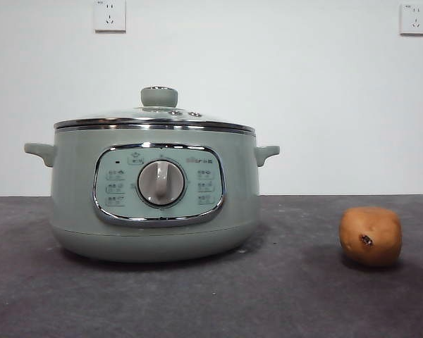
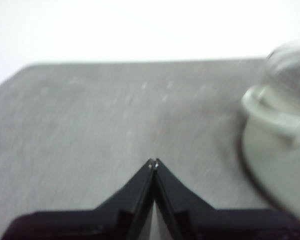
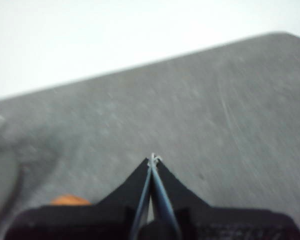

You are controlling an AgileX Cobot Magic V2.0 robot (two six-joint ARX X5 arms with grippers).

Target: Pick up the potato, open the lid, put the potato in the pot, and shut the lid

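On the table (image 1: 282, 296), the potato (image 1: 370, 236) lies well apart from the pot (image 1: 155, 197), lid (image 1: 155, 116) on. Left pincer (image 2: 153, 162) and right pincer (image 3: 153, 158) hang closed, empty.

1. The pot (image 1: 155, 193) stands left of centre in the front view, on the table (image 1: 282, 296).
2. The lid (image 1: 155, 118) sits on the pot.
3. The potato (image 1: 370, 236) lies at lower right, well apart from the pot.
4. Two wall sockets (image 1: 110, 15) sit at the upper corners, behind.

You are looking at a counter (image 1: 296, 296) with open surface lying between the pot (image 1: 155, 190) and the potato (image 1: 370, 236), which are sitting well apart. The lid (image 1: 155, 116) is covering the pot's mouth, blocking entry from above. Nothing is crowding the potato's sides.
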